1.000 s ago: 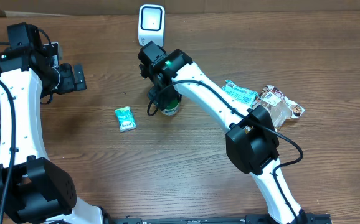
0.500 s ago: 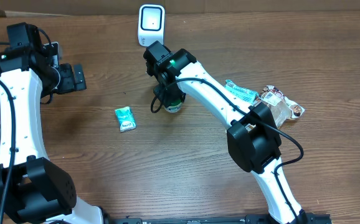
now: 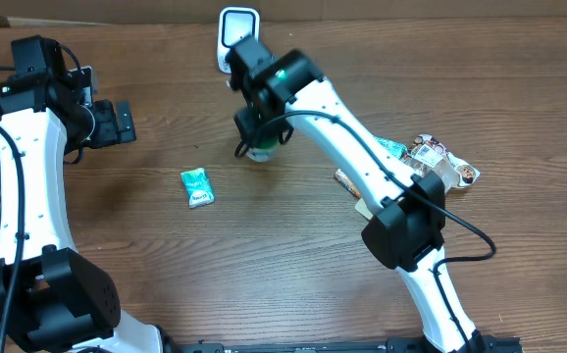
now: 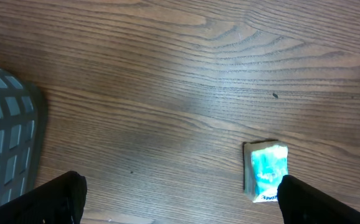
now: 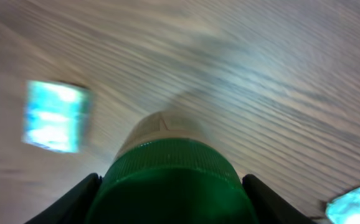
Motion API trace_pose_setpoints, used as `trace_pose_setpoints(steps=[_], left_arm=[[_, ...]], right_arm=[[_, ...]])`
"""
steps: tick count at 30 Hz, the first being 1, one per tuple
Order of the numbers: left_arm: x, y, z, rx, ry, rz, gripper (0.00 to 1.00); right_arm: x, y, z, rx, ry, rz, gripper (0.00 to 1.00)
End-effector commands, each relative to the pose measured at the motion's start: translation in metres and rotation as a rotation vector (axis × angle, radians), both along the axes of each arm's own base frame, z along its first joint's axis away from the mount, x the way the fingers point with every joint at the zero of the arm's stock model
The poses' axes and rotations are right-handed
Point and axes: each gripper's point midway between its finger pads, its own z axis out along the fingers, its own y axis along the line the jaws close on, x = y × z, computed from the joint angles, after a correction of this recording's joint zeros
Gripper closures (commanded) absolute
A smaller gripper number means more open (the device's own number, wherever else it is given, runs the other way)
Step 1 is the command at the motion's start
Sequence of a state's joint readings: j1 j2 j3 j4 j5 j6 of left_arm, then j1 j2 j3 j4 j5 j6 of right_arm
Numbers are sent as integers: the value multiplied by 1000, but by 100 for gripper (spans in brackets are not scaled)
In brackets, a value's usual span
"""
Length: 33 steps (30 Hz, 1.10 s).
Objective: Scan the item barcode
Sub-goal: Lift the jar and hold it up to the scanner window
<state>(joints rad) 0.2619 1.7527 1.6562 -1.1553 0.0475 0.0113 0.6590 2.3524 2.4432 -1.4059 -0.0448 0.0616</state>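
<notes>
over the middle of the table, some way in front of the white scanner, the right tool has hold of the green-capped bottle. its jaws are closed about halfway, one finger pressed against each side of the cap, and the bottle hangs below them. the grip from above probably serves to leave the bottle's side wall uncovered, since a label and its barcode would most likely sit there, though no barcode can be made out in any view. the wrist view is blurred, and the bottle appears to be clear of the wood rather than standing on it, which suits carrying it to the scanner's face. the bottle is still some way from the scanner and not yet squarely before its window, so presenting it looks like the step in hand, and turning it until the code faces the window may be needed. the left tool hovers well off to the left with its jaws spread as wide as they go and nothing between them, apparently parked out of the way. below it lie a teal packet and the corner of a grey basket. other snack packets wait in a loose pile on the right, well apart from the scanner.
</notes>
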Motion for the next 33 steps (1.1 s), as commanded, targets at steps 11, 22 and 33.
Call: trace_pose_setpoints(steps=[11, 22, 33], left_arm=[[4, -2, 5, 11, -16, -29, 0], [4, -2, 5, 11, -16, -29, 0], [4, -2, 5, 11, -16, -29, 0]], right_arm=[[-10, -19, 228, 795, -41, 147, 73], [96, -62, 192, 438, -442, -136, 77], [206, -32, 156, 280, -970, 32, 69]])
